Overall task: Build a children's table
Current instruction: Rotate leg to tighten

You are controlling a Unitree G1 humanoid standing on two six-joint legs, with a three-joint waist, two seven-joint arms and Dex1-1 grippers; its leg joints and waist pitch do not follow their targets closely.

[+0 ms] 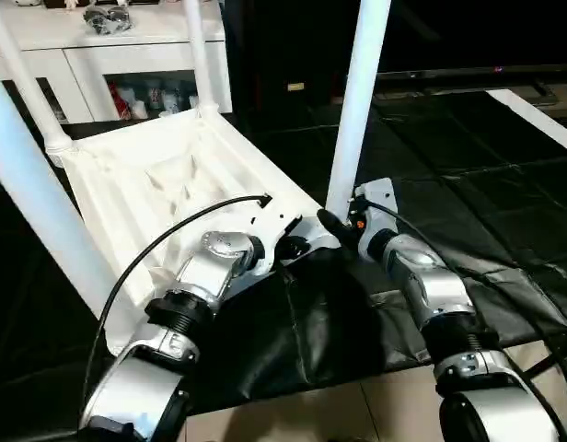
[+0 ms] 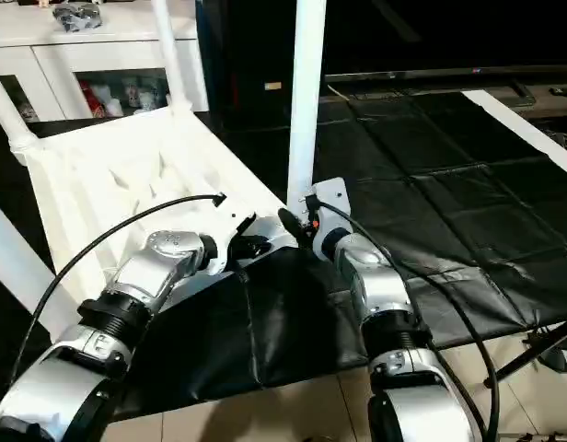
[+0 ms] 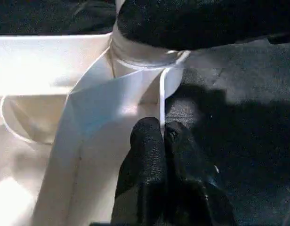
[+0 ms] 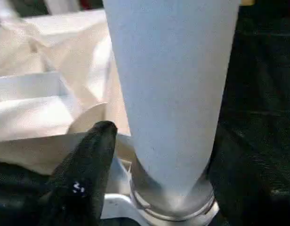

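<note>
The white tabletop (image 1: 145, 175) lies upside down on a black mat, ribbed underside up. A white leg (image 1: 357, 101) stands upright in its near right corner socket. Three other legs (image 1: 44, 203) rise from the other corners. My left gripper (image 1: 297, 247) is at the tabletop's near edge beside that socket; in the left wrist view its fingers (image 3: 145, 141) are pinched shut on the thin white rim. My right gripper (image 1: 334, 221) sits at the base of the near right leg. One black finger (image 4: 91, 155) stands just clear of the tube (image 4: 173, 94), which fills the space between the jaws.
A white cabinet (image 1: 81, 55) with glass doors stands at the back left. The black mat (image 1: 449, 184) spreads to the right, with a white strip (image 1: 541, 115) on its far right. Pale floor (image 1: 357, 405) shows below the mat's near edge.
</note>
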